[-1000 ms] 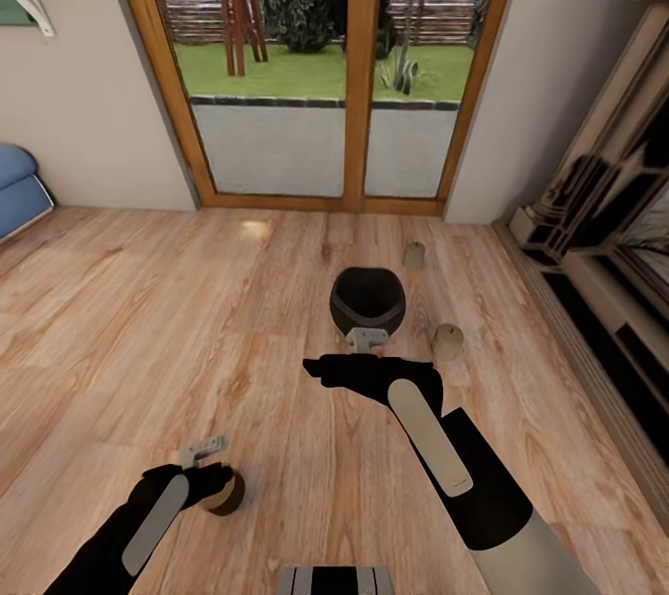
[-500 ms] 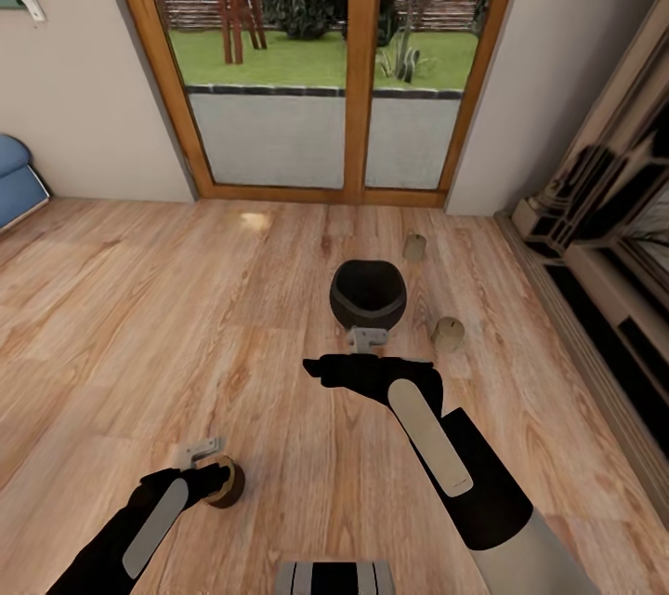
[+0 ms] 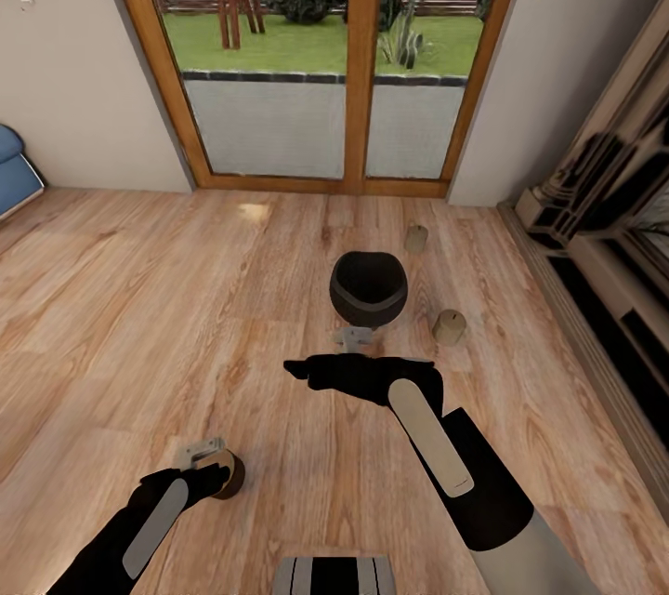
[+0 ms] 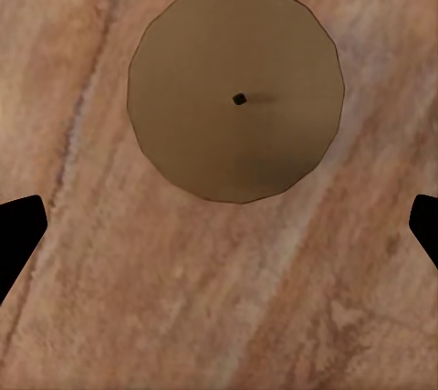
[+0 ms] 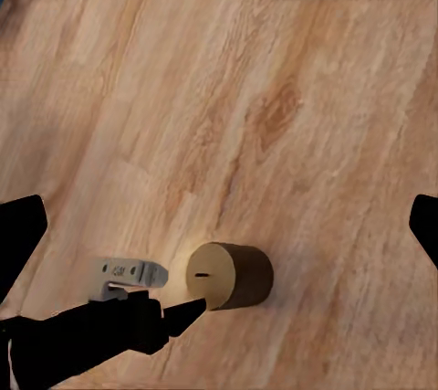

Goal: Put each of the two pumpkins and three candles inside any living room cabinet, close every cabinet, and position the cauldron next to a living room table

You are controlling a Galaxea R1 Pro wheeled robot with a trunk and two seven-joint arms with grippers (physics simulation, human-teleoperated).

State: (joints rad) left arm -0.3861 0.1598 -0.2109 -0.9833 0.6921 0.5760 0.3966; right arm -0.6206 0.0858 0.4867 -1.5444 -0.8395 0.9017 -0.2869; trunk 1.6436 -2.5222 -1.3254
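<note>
The black cauldron (image 3: 369,286) stands upright on the wood floor in the middle of the head view. Two beige candles stand near it: one (image 3: 416,238) beyond it to the right, one (image 3: 449,326) at its near right. A third candle (image 3: 231,475) (image 4: 235,90) (image 5: 233,274) stands directly under my left gripper (image 3: 210,474) (image 4: 219,230), which hangs open above it without touching. My right gripper (image 3: 297,370) (image 5: 219,230) hovers open and empty just short of the cauldron, pointing toward the left arm (image 5: 91,335). The pumpkins and the table are out of view.
A glazed door with a wooden frame (image 3: 358,65) fills the far wall. A low wooden unit with dark fronts (image 3: 613,335) runs along the right wall. A blue seat (image 3: 14,167) pokes in at the far left.
The head view has shifted slightly downward and forward. My right gripper's tip has reached a little further left. The left gripper stays over its candle.
</note>
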